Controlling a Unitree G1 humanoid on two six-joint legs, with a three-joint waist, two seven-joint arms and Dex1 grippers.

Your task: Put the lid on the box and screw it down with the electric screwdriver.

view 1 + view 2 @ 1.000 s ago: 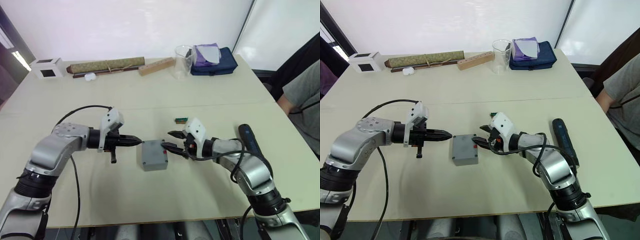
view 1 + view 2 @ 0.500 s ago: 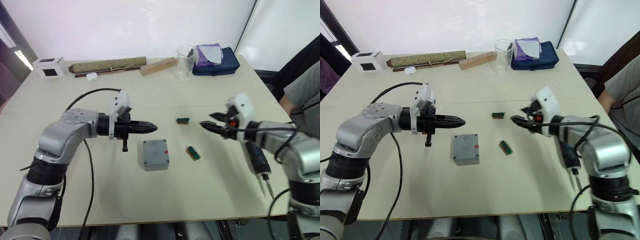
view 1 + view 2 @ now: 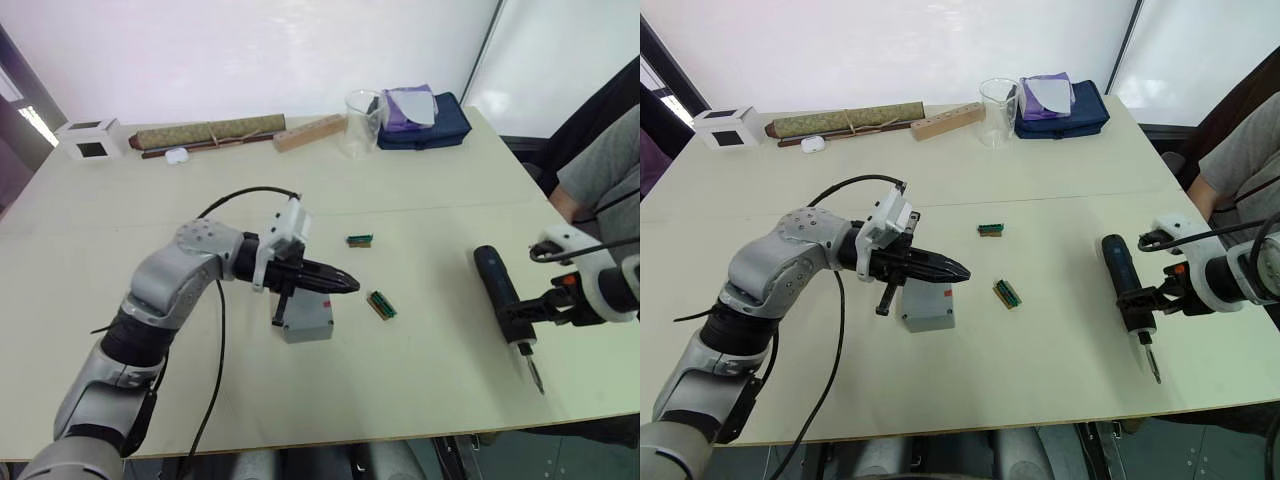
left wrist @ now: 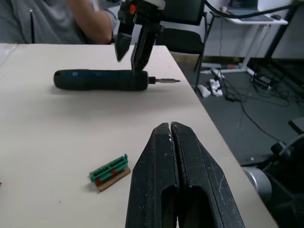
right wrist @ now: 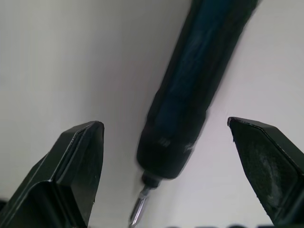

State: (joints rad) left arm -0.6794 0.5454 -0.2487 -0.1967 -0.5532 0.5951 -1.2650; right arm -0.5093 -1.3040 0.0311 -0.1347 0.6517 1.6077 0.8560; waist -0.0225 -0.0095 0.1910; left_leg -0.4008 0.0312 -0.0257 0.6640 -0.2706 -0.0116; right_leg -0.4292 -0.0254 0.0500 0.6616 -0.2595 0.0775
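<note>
Right eye view shows the lid (image 3: 928,298) already seated on the box (image 3: 927,317) mid-bench under the pressed-together left gripper (image 3: 962,271), no screwing begun, while the right gripper (image 3: 1150,302), fingers spread, straddles the electric screwdriver (image 3: 1125,291) lying near the bench's right edge.

Bright, even light, soft shadows; right wrist view blurred.
</note>
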